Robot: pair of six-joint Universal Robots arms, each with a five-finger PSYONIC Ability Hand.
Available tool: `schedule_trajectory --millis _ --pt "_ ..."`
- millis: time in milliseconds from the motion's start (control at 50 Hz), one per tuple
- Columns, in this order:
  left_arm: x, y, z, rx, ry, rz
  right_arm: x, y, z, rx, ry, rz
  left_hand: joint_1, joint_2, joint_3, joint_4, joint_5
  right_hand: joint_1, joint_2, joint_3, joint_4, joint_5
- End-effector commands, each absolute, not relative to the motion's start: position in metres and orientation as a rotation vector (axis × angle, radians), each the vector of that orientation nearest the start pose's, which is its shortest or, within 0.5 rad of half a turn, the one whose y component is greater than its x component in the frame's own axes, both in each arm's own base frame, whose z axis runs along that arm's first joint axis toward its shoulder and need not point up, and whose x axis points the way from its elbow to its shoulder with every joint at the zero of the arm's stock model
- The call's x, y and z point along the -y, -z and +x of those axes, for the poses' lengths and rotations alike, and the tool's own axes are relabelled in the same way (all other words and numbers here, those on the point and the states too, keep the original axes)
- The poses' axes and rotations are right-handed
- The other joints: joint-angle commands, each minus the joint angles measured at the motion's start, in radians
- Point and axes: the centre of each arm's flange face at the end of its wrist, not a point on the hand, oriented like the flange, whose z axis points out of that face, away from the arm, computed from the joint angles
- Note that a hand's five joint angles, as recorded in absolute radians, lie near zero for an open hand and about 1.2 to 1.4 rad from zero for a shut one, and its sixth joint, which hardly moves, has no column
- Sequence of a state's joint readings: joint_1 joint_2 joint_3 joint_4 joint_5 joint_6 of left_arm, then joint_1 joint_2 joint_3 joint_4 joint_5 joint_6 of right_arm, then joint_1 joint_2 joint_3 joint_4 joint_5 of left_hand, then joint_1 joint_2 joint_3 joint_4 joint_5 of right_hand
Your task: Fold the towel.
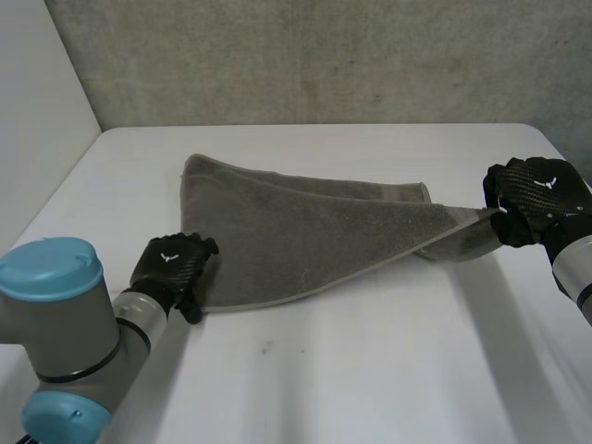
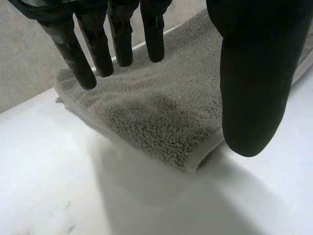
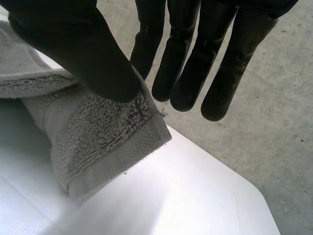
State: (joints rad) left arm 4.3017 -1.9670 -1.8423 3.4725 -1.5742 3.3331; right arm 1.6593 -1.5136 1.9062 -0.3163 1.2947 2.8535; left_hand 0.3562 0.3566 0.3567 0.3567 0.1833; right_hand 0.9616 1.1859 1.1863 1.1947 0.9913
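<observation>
A grey towel [image 1: 314,240] lies folded across the middle of the white table [image 1: 370,370], its long edges running left to right. My left hand [image 1: 176,264] hovers over the towel's near left corner [image 2: 161,117], fingers [image 2: 100,54] straight and apart from the thumb [image 2: 254,73], holding nothing. My right hand [image 1: 532,199] is at the towel's right end, where a corner is lifted off the table. There the thumb [image 3: 83,44] pinches the towel's corner [image 3: 98,142] against the fingers [image 3: 195,58].
A grey concrete wall [image 1: 324,55] stands behind the table. The table's right edge [image 3: 220,161] runs close to my right hand, with concrete floor [image 3: 274,137] beyond it. Bare tabletop stretches along the front.
</observation>
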Motion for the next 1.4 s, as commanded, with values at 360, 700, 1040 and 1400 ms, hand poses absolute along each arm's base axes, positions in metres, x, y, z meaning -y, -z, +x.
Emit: schedule_trajectory --millis 360,700,1040,1400 --pt "0.262 -0.118 -0.256 -2.551 1.869 0.796 0.277 -0.218 0.182 -2.144 2.073 -0.707 0.377 0.376 0.376 0.376 0.375 0.435 0.210 0.210 0.202 0.230" --pt "0.288 -0.115 -0.265 -2.516 1.903 0.767 0.278 -0.215 0.182 -2.151 2.070 -0.718 0.679 0.679 0.679 0.679 0.678 0.435 0.210 0.210 0.202 0.230" --pt "0.281 -0.245 -0.241 -2.299 2.134 0.622 0.286 -0.280 0.187 -2.119 2.154 -0.883 1.040 1.040 1.040 1.040 1.038 0.435 0.210 0.210 0.202 0.230" --pt "0.266 -0.285 -0.242 -2.254 1.970 0.925 0.269 -0.332 0.186 -2.253 2.019 -1.223 1.040 1.040 1.040 1.040 1.038 0.435 0.210 0.210 0.202 0.230"
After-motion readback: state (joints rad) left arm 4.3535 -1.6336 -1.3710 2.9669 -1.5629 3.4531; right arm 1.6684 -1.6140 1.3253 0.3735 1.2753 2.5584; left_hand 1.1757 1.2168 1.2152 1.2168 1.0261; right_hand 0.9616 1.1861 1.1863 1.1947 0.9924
